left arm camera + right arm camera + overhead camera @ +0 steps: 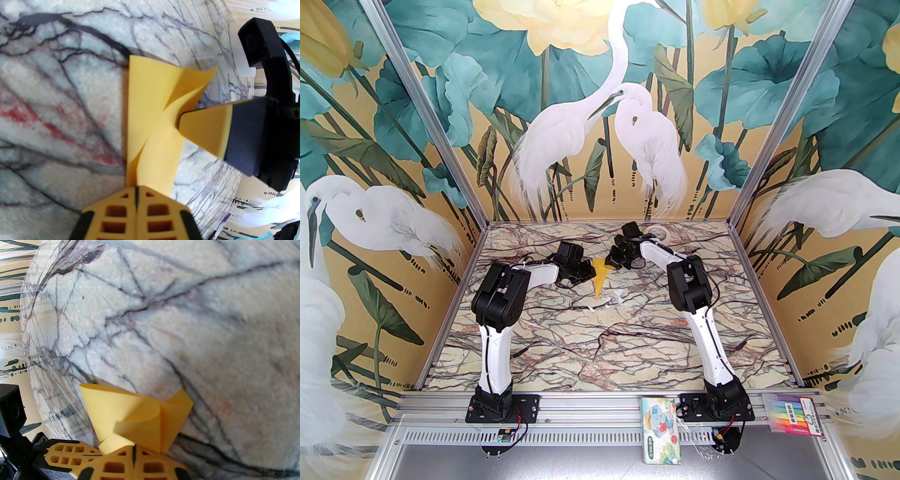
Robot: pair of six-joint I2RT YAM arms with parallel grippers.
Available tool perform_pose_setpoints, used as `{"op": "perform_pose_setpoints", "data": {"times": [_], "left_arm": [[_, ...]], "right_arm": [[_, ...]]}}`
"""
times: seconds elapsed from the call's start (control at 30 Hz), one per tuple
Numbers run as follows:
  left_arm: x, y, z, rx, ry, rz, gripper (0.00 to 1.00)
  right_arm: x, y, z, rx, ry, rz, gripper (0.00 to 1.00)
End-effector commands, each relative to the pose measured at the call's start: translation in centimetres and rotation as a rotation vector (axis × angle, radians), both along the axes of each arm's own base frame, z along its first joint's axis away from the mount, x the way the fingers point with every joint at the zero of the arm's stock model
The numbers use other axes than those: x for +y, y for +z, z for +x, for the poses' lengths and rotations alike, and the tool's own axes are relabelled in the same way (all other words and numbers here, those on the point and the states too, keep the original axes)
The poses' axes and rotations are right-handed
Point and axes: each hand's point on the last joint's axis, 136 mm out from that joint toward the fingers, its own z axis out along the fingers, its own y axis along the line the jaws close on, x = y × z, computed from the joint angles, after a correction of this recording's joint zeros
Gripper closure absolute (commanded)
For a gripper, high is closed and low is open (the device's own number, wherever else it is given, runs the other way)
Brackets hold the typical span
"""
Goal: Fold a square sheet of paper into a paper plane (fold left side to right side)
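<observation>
The square sheet of paper is folded into a narrow yellow paper plane [599, 277] that lies mid-table with its tip pointing toward the near edge. My left gripper [589, 271] is shut on the wide far end from the left, and my right gripper [613, 263] is shut on it from the right. In the left wrist view the paper plane [150, 110] rises from my left gripper [136, 187], its flaps spread and curled, with the right gripper [184, 121] pinching one flap. In the right wrist view the curled paper plane [140, 413] sits in my right gripper [134, 448].
A cream tape roll [658, 232] lies at the far edge behind the right arm. Small white marks [610, 302] sit just near of the plane's tip. A tissue pack [661, 429] and a marker pack [792, 415] rest on the front rail.
</observation>
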Motion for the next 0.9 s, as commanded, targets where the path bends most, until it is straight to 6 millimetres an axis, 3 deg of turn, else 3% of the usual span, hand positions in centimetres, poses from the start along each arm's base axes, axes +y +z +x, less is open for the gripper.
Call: {"op": "perform_pose_setpoints", "data": {"times": [0.0, 0.17, 0.37, 0.57, 0.7, 0.83, 0.87], "left_arm": [[2.1, -5.9, -3.9, 0.198, 0.007, 0.125, 1.0], [2.0, -5.9, -3.9, 0.198, 0.005, 0.126, 1.0], [2.1, -5.8, -3.9, 0.199, 0.007, 0.128, 1.0], [2.0, -5.5, -3.7, 0.201, 0.005, 0.129, 1.0], [1.9, -3.3, -2.6, 0.169, 0.009, 0.125, 0.89], [2.3, 0.7, -1.5, 0.096, 0.029, 0.109, 0.65], [2.3, 1.7, -1.3, 0.076, 0.037, 0.1, 0.64]], "right_arm": [[1.4, 3.6, -0.8, -0.042, 0.025, 0.048, 1.0], [1.9, 1.8, -2.1, -0.003, 0.038, 0.041, 1.0], [0.7, -1.6, -2.5, 0.046, 0.024, -0.014, 1.0], [0.1, -2.9, -2.9, 0.062, 0.028, -0.044, 1.0], [0.0, -3.4, -3.2, 0.074, 0.027, -0.048, 1.0], [0.0, -3.6, -3.2, 0.082, 0.027, -0.055, 1.0], [-0.1, -3.7, -3.3, 0.086, 0.025, -0.059, 1.0]]}}
